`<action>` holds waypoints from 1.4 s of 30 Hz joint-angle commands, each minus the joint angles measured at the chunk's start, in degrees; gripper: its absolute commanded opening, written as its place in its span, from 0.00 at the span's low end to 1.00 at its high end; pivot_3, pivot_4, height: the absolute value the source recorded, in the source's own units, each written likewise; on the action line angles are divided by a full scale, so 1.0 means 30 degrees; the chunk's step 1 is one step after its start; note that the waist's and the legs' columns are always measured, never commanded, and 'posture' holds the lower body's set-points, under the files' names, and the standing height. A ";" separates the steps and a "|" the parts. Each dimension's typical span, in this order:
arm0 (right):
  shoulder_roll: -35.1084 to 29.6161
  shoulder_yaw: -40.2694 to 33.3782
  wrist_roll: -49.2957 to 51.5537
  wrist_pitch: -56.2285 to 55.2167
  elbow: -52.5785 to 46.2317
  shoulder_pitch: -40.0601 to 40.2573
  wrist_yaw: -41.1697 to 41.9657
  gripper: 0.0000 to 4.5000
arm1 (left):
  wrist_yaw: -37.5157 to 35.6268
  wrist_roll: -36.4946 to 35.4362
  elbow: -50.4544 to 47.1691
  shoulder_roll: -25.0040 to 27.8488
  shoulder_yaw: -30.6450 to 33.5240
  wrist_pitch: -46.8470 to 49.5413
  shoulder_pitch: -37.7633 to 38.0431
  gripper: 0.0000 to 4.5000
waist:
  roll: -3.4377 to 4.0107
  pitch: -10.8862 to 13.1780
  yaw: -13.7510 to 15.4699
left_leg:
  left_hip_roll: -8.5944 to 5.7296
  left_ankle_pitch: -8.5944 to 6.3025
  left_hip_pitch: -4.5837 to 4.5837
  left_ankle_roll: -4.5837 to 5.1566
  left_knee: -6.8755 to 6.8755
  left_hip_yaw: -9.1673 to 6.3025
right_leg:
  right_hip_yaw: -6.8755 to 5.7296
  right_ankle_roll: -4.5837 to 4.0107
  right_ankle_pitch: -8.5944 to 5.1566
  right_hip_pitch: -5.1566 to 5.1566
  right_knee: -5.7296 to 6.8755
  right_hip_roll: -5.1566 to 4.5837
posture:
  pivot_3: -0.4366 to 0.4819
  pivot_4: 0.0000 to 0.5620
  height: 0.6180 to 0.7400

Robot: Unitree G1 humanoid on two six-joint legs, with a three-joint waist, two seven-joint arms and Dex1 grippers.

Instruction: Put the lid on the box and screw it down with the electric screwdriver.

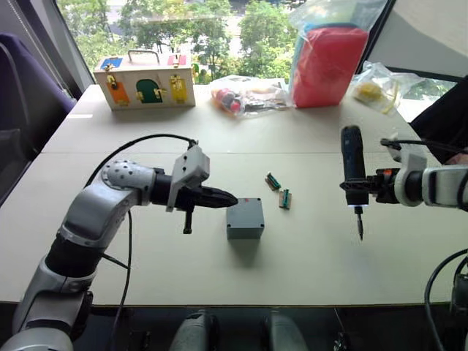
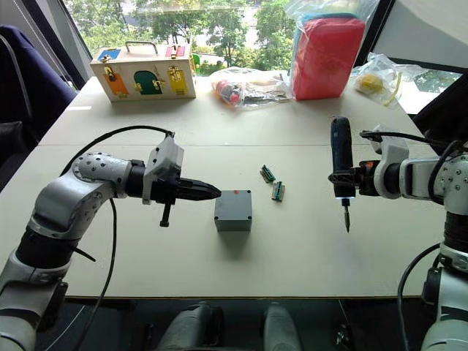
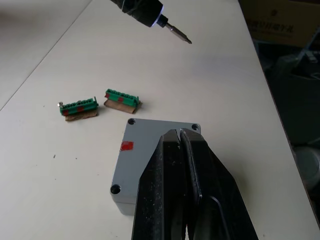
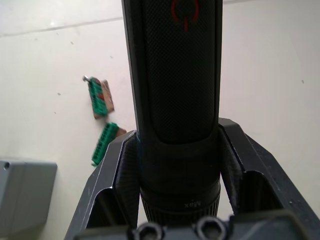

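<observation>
As lid (image 3: 160,150) already sits on box (image 1: 245,218) at table centre, we keep right gripper (image 1: 363,186) clamped on electric screwdriver (image 1: 353,172) mid-barrel — upright, bit down, well apart from box. Left gripper (image 1: 219,198) pinched shut, empty, over box. We judge box light, rigid — may slide.

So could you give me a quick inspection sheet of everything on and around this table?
Surface: pale table, two boards joined.
Job's things: grey box with lid on; electric screwdriver upright, bit down, off to the box's right.
Clutter: two green connectors, wooden box, red bag, plastic bags.
Grippers: left gripper shut, beside the box; right gripper clamps the screwdriver.
Cables: black cable on left arm.
Surroundings: window, trees.
</observation>
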 commanded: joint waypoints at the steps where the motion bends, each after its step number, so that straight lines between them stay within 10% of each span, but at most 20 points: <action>1: -0.1689 0.1023 0.2504 0.0154 0.1122 0.0398 0.0255 0.39 | 0.0008 -0.0360 -0.1191 0.0453 0.0252 -0.0118 0.0274 0.00 | 0.0006 0.0007 -0.0099 | 0.0002 0.0002 0.0002 0.0001 0.0002 0.0001 | 0.0001 0.0001 0.0001 0.0003 0.0003 0.0005 | 0.48 0.27 1.00; 15: -0.2558 0.4402 0.2029 0.0152 0.5564 -0.0896 -0.0549 0.39 | 0.0891 -0.0028 -0.1420 0.0620 0.0016 -0.0580 0.1834 0.00 | 0.0027 0.0046 0.0084 | 0.0000 0.0001 0.0006 0.0014 0.0066 0.0014 | 0.0002 0.0008 0.0003 0.0027 0.0026 0.0040 | 0.48 0.27 1.00; 16: -0.2533 0.4503 0.1496 0.0153 0.5292 -0.0874 -0.0452 0.61 | 0.0880 -0.0088 -0.1362 0.0670 0.0076 -0.0536 0.1855 0.00 | 0.0027 0.0046 0.0084 | 0.0000 0.0001 0.0005 0.0014 0.0066 0.0014 | 0.0002 0.0009 0.0004 0.0027 0.0026 0.0042 | 0.48 0.27 1.00; 21: -0.2560 0.4813 -0.0692 -0.1493 0.4420 -0.1034 0.1092 0.99 | 0.1971 -0.0664 0.0037 -0.0042 0.1427 -0.0396 0.1499 0.00 | 0.0027 0.0046 0.0076 | 0.0005 -0.0002 0.0007 0.0018 0.0065 0.0010 | 0.0001 0.0012 0.0005 0.0030 0.0025 0.0051 | 0.48 0.27 1.00; 27: -0.0336 0.2075 -0.2349 -1.1692 0.2215 -0.1766 0.5361 0.99 | 0.3867 0.0411 0.2413 -0.0438 0.2210 -0.0693 0.1203 0.00 | 0.0024 0.0051 -0.0071 | 0.0021 -0.0001 0.0017 0.0019 0.0088 0.0025 | 0.0028 0.0052 0.0021 0.0028 0.0041 0.0123 | 0.48 0.27 1.00; 37: 0.0973 0.0899 -0.3286 -1.3378 0.0686 -0.0749 0.6626 0.99 | 0.3773 0.0464 0.2358 -0.0199 0.2015 -0.0746 0.1603 0.00 | -0.0015 0.0073 0.0499 | 0.0017 0.0007 0.0015 0.0006 0.0113 0.0012 | 0.0021 0.0059 0.0037 0.0053 0.0038 0.0067 | 0.48 0.27 1.00; 42: 0.1848 0.6942 -0.6139 -1.7729 -0.7670 0.5830 0.9306 0.99 | 0.2798 0.3366 0.3041 0.0845 -0.1309 -0.2511 0.2895 0.00 | -0.0080 -0.0010 0.0401 | 0.0055 0.0004 0.0092 -0.0002 0.0004 -0.0032 | 0.0019 -0.0023 -0.0015 0.0082 0.0004 0.0122 | 0.48 0.27 1.00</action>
